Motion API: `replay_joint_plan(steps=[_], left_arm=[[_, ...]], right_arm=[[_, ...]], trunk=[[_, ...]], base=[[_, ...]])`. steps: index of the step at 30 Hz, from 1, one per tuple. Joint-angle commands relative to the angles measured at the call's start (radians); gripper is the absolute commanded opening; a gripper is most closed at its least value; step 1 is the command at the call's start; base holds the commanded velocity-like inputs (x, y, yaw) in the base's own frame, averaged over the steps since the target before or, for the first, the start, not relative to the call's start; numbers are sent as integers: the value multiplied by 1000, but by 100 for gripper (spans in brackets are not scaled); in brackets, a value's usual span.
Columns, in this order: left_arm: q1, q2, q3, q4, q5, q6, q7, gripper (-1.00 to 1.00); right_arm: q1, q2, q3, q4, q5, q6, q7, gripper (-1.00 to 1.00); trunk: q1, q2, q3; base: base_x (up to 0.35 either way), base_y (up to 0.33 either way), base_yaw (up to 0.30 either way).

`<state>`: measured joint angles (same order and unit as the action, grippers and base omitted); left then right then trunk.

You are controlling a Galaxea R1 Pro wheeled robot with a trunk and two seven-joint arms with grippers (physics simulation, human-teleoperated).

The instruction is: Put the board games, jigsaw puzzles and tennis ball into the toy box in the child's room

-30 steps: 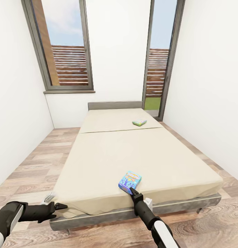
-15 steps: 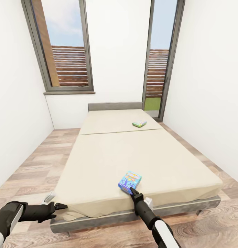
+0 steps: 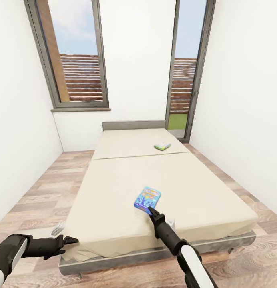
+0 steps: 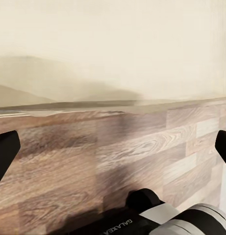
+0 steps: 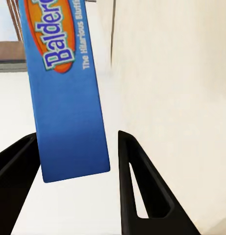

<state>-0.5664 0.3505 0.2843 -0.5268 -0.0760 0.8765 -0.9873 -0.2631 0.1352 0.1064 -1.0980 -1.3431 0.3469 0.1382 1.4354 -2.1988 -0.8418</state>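
A blue board game point(image 3: 147, 199) with orange lettering is tilted just above the beige bed point(image 3: 114, 188), near its foot end. My right gripper point(image 3: 151, 210) grips the box's near edge. In the right wrist view the blue board game point(image 5: 66, 93) stands between the two black fingers point(image 5: 137, 181) of my right gripper point(image 5: 76, 139). A second board game point(image 3: 162, 146), green and white, lies flat on the far part of the mattress. My left gripper point(image 3: 72, 240) hangs open beside the bed's near left corner, over the floor; the left wrist view shows my left gripper point(image 4: 113, 152) holding nothing.
White walls stand close on both sides of the bed. A window point(image 3: 70, 56) and a tall glass door point(image 3: 186, 68) are in the far wall. Wood-plank floor point(image 3: 38, 192) runs along the bed's left side, with a narrower strip on the right.
My right gripper has moved forward and slightly left, carrying the blue board game up off the mattress edge. The left arm has stayed in place.
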Motion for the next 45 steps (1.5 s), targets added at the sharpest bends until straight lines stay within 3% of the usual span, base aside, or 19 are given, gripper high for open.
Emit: replay_joint_plan(steps=[1,4,6,16,22,45], left_arm=[[-1,-1,7,-1,-1,2,-9,100],[-1,-1,7,-1,-1,2,-8,100],[-1,0,9,-1,1,3,-8,100],[-4,7,14,-3,2,24,-11,100],[-7,11,13,-11,-2,68,-11,100],[-7,7,2,-12,-8,68,-10,100]], right_arm=[[0,0,14,-18,0,11,-5,-100],[-1,0,57,-54,9,41,-34,-100],[-5,-1,88,-102,15,92,-88,-100],[-10,-8,97,-128,15,292,-111,-100],[-3,-8,97,-129,16,309,-110,-100],[-2,-6,95,-118,18,303,-105,-100]], trunk=[[-4,7,2],[-16,28,12],[-23,42,18],[-62,112,49],[-85,154,68],[-173,315,140]], base=[[0,0,0],[0,0,0],[0,0,0],[0,0,0],[0,0,0],[0,0,0]])
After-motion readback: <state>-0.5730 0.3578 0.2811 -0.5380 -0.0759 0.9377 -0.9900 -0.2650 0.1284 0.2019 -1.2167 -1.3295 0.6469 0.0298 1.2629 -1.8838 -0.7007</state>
